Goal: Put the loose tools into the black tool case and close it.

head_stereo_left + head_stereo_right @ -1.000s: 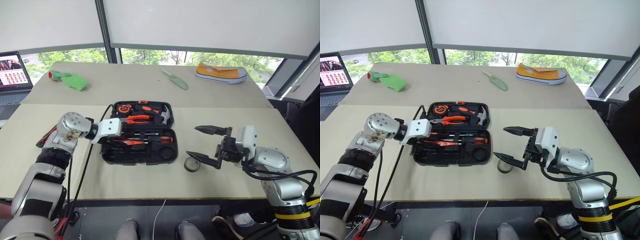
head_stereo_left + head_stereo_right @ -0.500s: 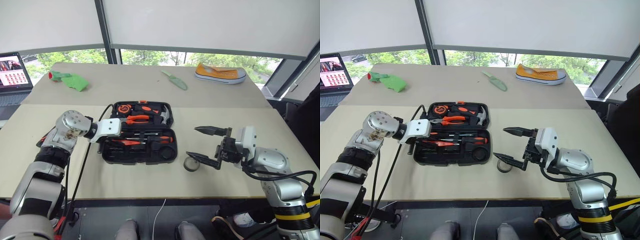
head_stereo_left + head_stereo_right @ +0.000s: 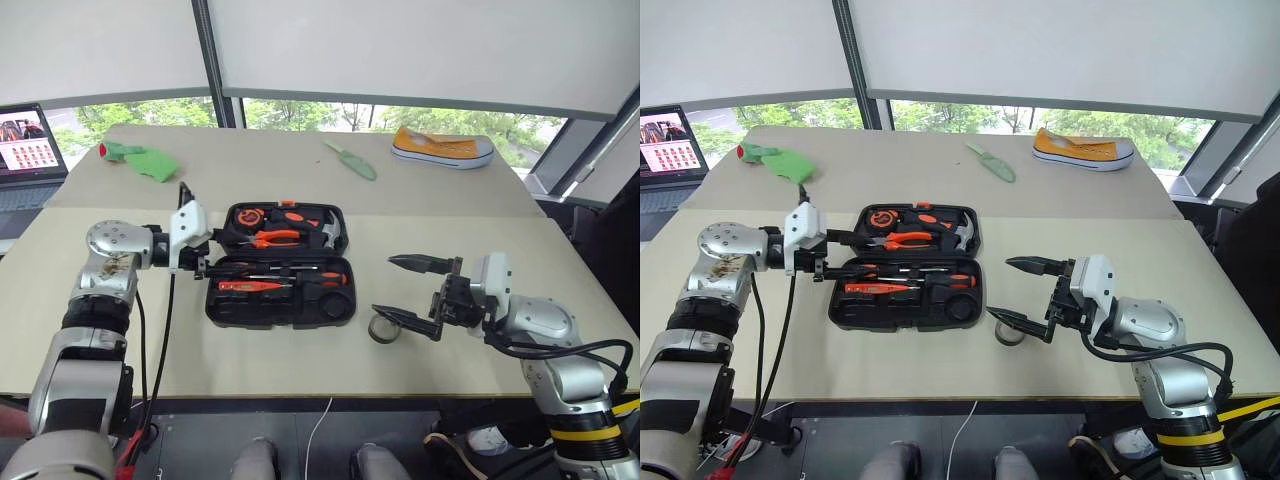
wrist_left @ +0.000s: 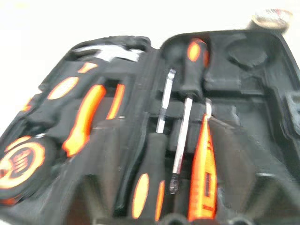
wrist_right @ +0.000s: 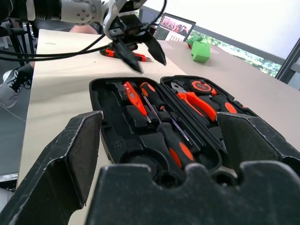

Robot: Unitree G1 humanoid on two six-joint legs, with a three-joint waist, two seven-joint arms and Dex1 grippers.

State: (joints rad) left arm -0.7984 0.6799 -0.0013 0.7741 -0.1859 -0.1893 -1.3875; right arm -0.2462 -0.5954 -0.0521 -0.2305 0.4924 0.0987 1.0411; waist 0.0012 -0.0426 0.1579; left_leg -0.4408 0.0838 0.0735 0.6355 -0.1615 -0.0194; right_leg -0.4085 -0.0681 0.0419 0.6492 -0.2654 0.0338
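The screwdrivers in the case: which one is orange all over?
The slim all-orange screwdriver, lying outermost in the row; the other two screwdrivers have black handles with orange patches.

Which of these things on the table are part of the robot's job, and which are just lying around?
Part of the job:
- black tool case, open
- screwdrivers in it
- grey tape roll beside the case
- orange-black utility knife on the table

Lying about:
- green trowel
- yellow shoe
- green object
- laptop

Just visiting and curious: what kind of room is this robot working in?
Probably an office or lab used for testing, not a workshop: plain tables pushed together by big windows with roller blinds, and a laptop running at the side.
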